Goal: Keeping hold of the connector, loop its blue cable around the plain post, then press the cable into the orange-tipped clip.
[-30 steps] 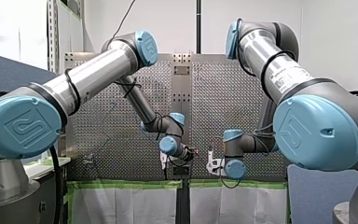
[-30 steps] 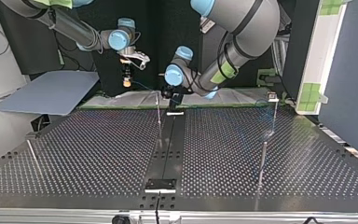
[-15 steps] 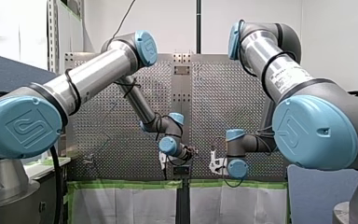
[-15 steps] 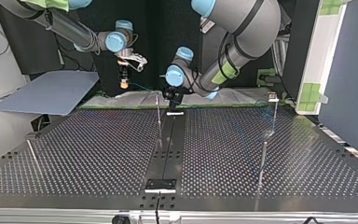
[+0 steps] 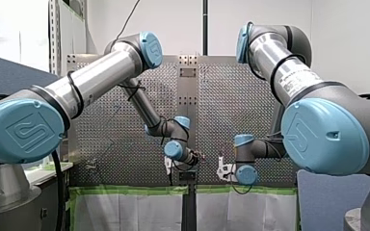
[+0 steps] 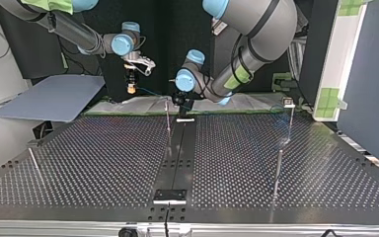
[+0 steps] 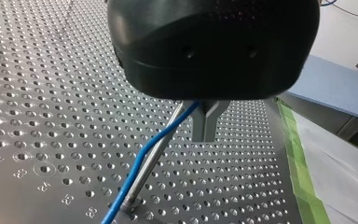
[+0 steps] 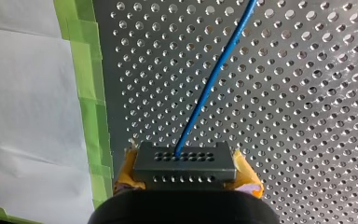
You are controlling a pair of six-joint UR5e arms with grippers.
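In the right wrist view a grey connector [image 8: 185,161] sits clamped between my right gripper's yellow pads [image 8: 248,181], and its blue cable [image 8: 214,79] runs out over the perforated table. The top view shows my right gripper [image 6: 130,85] raised near the table's far edge. The cable [image 6: 150,92] leads from it to my left gripper [image 6: 182,101], which is next to the thin plain post [image 6: 168,118]. In the left wrist view my left gripper [image 7: 205,134] is shut with the cable [image 7: 138,161] coming out at its fingers, alongside the post [image 7: 152,158]. I cannot make out an orange-tipped clip.
Two more thin posts stand at the top view's right, one with a small fixture [image 6: 289,102] on top, the other [image 6: 278,170] nearer the camera. A rod [image 6: 33,162] leans at the left. A blue board [image 6: 54,96] and green tape [image 6: 128,106] border the far edge.
My right gripper has shifted a little toward the top view's left with the connector. My left arm has hardly moved.
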